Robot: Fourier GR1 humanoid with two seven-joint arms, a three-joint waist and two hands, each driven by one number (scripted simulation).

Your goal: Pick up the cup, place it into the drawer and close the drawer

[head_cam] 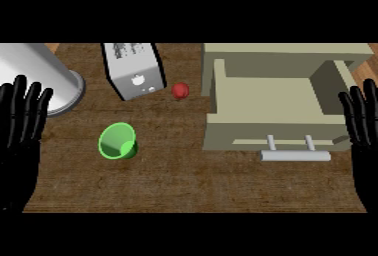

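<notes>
Cup waiting, drawer open, both hands idle.
The wooden surface (199, 185) carries the open drawer (269, 102) at right and the green cup (118, 141) lying left of it, well apart. The left hand (22, 117) and right hand (363, 117) rest at the edges, fingers straight, holding nothing. Best to approach the cup from above and curl around its wall.
</notes>
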